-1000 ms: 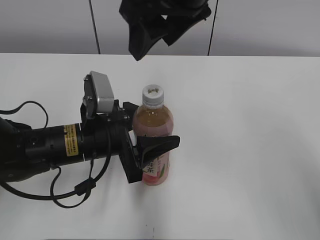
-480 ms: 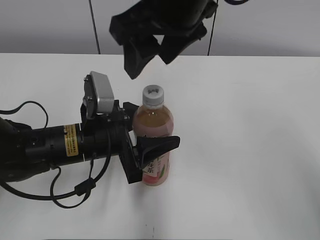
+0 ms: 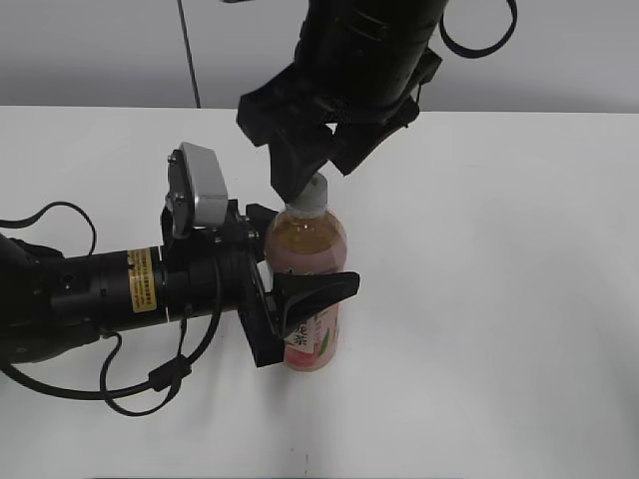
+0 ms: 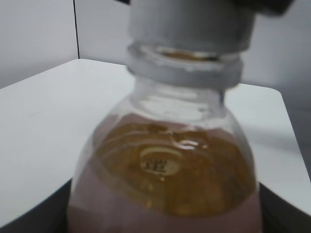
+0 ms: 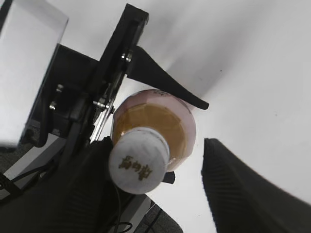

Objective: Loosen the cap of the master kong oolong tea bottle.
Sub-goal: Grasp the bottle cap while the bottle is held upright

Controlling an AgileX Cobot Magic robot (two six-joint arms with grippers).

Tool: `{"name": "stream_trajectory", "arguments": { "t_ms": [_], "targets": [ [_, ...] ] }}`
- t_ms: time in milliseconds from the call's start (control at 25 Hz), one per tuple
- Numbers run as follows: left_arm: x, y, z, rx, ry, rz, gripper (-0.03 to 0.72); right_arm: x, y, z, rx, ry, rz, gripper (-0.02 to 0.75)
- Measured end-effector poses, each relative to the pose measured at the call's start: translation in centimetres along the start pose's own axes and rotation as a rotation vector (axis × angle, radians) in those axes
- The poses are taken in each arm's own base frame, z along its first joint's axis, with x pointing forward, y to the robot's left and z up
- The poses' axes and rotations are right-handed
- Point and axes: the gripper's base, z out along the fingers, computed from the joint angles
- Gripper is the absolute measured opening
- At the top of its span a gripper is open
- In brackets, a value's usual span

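Note:
The master kong oolong tea bottle (image 3: 305, 239) stands upright on the white table, with amber tea and a pink label. My left gripper (image 3: 300, 261) is shut on the bottle's body from the left; the bottle (image 4: 165, 179) fills the left wrist view, with the cap (image 4: 189, 24) at the top. My right gripper (image 3: 319, 170) is open and sits just above the white cap (image 3: 316, 192), partly hiding it. In the right wrist view the cap (image 5: 138, 166) lies between the right gripper's (image 5: 163, 189) open fingers, close against the left one, above the bottle (image 5: 155, 119).
The white table (image 3: 499, 299) runs back to a grey wall. My left arm, its wrist camera (image 3: 200, 190) and black cables (image 3: 150, 384) lie along the table's left side.
My right gripper has come down from the top of the view, to the cap. The left gripper and the bottle have not moved.

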Motion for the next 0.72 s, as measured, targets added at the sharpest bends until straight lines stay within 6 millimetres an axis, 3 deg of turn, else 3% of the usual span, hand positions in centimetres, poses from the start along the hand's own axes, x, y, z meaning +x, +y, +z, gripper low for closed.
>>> {"name": "stream_trajectory", "arguments": {
  "t_ms": [720],
  "targets": [
    [0.0, -0.08, 0.0, 0.009, 0.0, 0.003, 0.454, -0.14, 0.22, 0.8, -0.038, 0.015, 0.017, 0.41]
  ]
}}
